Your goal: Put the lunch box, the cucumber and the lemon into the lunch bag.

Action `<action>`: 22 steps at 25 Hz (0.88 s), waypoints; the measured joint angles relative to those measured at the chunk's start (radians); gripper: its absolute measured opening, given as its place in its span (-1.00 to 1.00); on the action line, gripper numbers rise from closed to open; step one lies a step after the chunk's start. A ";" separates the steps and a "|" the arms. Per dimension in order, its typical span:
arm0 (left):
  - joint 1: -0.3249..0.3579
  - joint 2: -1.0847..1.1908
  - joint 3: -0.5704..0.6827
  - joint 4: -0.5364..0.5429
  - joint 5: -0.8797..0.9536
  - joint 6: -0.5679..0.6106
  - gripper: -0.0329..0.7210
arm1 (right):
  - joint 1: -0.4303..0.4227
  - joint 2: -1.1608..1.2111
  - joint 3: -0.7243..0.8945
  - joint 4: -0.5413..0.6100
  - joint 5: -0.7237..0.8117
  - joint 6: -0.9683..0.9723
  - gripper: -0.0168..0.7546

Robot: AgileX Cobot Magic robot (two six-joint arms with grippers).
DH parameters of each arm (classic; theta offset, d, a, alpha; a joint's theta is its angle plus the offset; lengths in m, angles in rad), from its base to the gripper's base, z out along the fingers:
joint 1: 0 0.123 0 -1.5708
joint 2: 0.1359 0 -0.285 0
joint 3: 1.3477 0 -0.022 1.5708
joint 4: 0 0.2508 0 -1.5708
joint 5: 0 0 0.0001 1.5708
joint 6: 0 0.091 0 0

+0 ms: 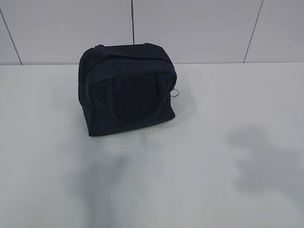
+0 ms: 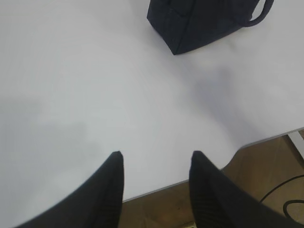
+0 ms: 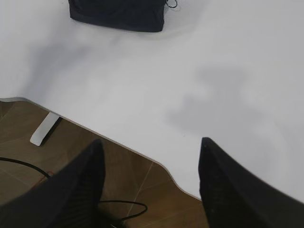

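No text, label, brand, number or sign can be read in any view. The boxy dark navy fabric lunch bag [image 1: 127, 90] shows only plain cloth on the faces turned to the cameras, and the white table [image 1: 228, 180] beneath it carries no markings.
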 joint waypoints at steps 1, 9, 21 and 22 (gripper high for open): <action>0.000 0.000 0.003 0.000 -0.004 -0.002 -0.03 | 0.000 -0.020 0.017 -0.002 -0.007 0.010 0.27; 0.000 0.000 0.054 -0.006 -0.076 -0.009 -0.03 | 0.000 -0.247 0.108 -0.118 -0.043 0.138 0.27; 0.000 -0.048 0.118 -0.008 -0.122 -0.011 -0.03 | 0.000 -0.461 0.300 -0.232 -0.115 0.276 0.27; 0.000 -0.055 0.122 -0.008 -0.122 -0.011 -0.03 | 0.000 -0.464 0.313 -0.232 -0.116 0.278 0.27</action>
